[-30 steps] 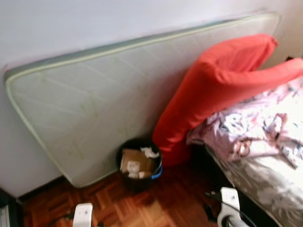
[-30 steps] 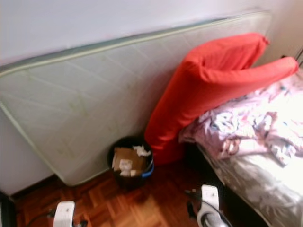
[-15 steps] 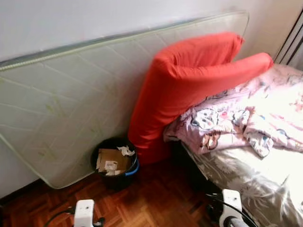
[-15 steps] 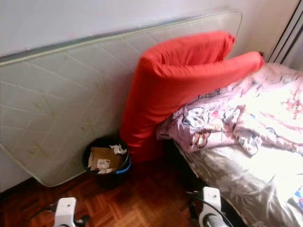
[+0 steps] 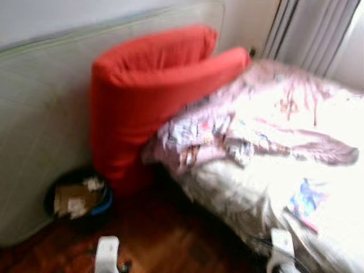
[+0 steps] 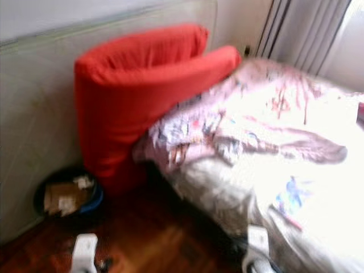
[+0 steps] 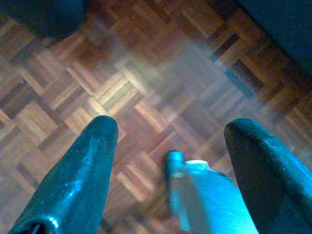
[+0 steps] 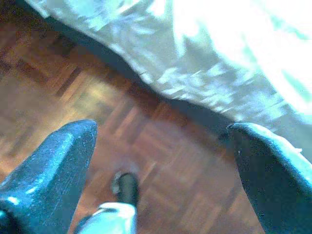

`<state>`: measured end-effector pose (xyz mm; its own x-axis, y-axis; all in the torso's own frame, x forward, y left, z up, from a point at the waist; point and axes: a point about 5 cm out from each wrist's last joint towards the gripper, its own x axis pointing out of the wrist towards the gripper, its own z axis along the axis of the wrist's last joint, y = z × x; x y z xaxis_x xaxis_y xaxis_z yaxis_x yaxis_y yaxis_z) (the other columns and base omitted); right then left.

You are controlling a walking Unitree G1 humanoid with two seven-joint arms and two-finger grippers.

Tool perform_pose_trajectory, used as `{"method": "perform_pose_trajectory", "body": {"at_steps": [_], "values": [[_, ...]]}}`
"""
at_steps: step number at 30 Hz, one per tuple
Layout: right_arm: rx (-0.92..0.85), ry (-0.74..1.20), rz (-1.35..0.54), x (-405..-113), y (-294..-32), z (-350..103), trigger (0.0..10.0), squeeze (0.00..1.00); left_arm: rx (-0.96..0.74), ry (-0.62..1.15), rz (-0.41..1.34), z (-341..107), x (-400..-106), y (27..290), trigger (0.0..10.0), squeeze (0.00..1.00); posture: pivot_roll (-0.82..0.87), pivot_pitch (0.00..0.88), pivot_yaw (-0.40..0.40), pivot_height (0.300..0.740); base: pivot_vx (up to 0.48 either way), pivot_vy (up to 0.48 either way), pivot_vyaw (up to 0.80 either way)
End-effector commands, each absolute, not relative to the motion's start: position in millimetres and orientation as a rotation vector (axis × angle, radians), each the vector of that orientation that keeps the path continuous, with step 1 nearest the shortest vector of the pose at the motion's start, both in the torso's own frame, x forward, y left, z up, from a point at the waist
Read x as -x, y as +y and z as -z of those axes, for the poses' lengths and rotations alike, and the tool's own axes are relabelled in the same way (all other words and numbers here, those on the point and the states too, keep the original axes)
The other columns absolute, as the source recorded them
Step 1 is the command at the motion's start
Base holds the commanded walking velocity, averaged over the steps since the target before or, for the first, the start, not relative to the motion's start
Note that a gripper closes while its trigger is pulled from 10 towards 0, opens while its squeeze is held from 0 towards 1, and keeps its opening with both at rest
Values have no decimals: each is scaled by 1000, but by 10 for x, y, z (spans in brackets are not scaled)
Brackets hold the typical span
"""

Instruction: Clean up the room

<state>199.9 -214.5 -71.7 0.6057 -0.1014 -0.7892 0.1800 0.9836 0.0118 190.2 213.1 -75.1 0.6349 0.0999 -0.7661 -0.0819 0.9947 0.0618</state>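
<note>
A bed [image 5: 318, 227] with a crumpled pink patterned duvet [image 5: 267, 122] takes up the right half of the blurred head views. A big red cushion [image 5: 142, 91] leans from the floor onto the bed's near corner. Left of it a black bin [image 5: 77, 199] holds cardboard and crumpled paper. My left gripper [image 7: 170, 126] hangs open over bare parquet [image 7: 122, 83]. My right gripper [image 8: 161, 127] hangs open over parquet beside the bed's draped sheet [image 8: 204, 63]. Both hold nothing. The two arms [image 5: 106, 253] [image 5: 280, 250] show at the bottom edge.
A pale mattress [image 5: 34, 108] stands on its side against the wall behind the bin and cushion. Grey curtains [image 5: 307, 31] hang at the back right. A blue and pink patch [image 5: 307, 202] lies on the bed's near side, too blurred to tell. Parquet floor [image 5: 165, 239] lies between bin and bed.
The camera has swung to the right: bin, mattress and cushion slid left in the picture, and more bed plus the curtains came into view. The things themselves have not moved.
</note>
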Motion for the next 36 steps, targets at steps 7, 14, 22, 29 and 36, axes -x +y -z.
{"method": "perform_pose_trajectory", "body": {"at_steps": [7,14,22,29,36], "values": [[-118,903,157,-2006,-2064,728,10000,0,-45,914,-111,788,-1807,2196,10000,0,51,0,-16,740,0,-372,0],[-125,904,165,-2011,-2067,726,10000,0,-38,910,-115,784,-1815,2197,10000,0,46,0,-20,740,0,-373,-179],[-128,902,171,-2024,-2075,718,10000,0,-27,904,-121,777,-1833,2188,10000,0,45,0,-23,740,0,-373,-775],[-127,902,173,-2030,-2078,715,10000,0,-22,903,-130,777,-1835,2189,10000,0,49,0,-28,740,0,-371,-775],[-127,900,176,-2031,-2081,713,10000,0,-17,903,-135,777,-1835,2188,10000,0,49,0,-29,740,0,-374,-775]]}}
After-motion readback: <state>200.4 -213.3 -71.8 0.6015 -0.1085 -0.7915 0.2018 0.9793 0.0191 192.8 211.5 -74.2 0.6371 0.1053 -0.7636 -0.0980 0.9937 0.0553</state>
